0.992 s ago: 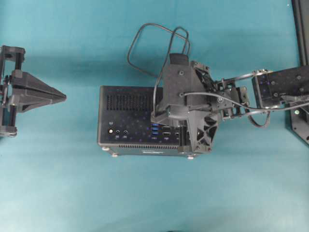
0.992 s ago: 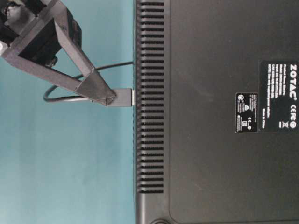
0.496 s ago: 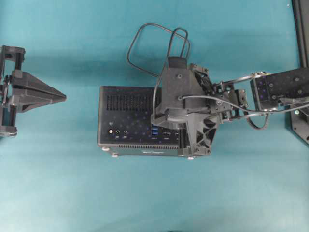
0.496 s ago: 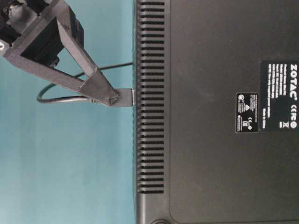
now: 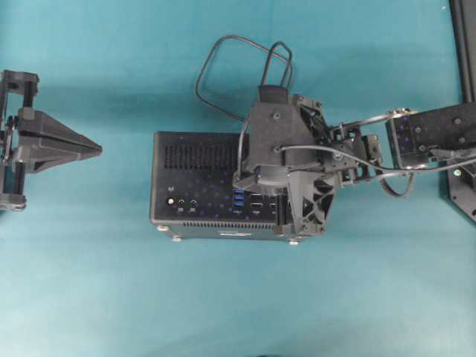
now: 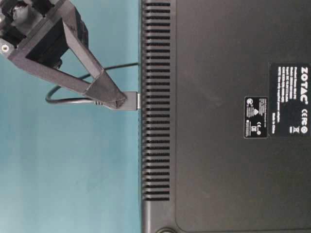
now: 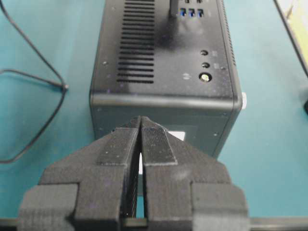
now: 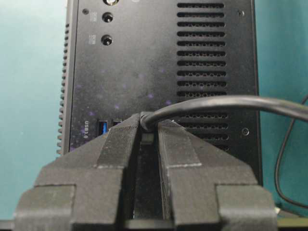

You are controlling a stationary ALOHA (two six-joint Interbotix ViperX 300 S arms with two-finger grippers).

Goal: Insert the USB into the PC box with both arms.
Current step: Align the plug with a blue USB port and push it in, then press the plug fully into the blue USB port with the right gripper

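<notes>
Right gripper [image 8: 148, 126]: jaws narrow, pinched on the USB [image 8: 147, 120] plug, directly over the PC box [image 5: 195, 160] port face
Left gripper [image 7: 140, 126]: jaws pressed together, nothing between them, well apart from the PC box, off its short end by the round sockets
USB: plug tip touching the PC box port face beside the blue ports [image 5: 238, 198]; whether it is seated, cannot tell; cable arcs off the box and loops on the cloth beyond its far long edge
PC box: lying on the teal cloth [image 5: 111, 297], port face up, vent slots [image 5: 197, 156] along one side
Right arm [image 5: 435, 137]: reaches in from the side opposite the left gripper
</notes>
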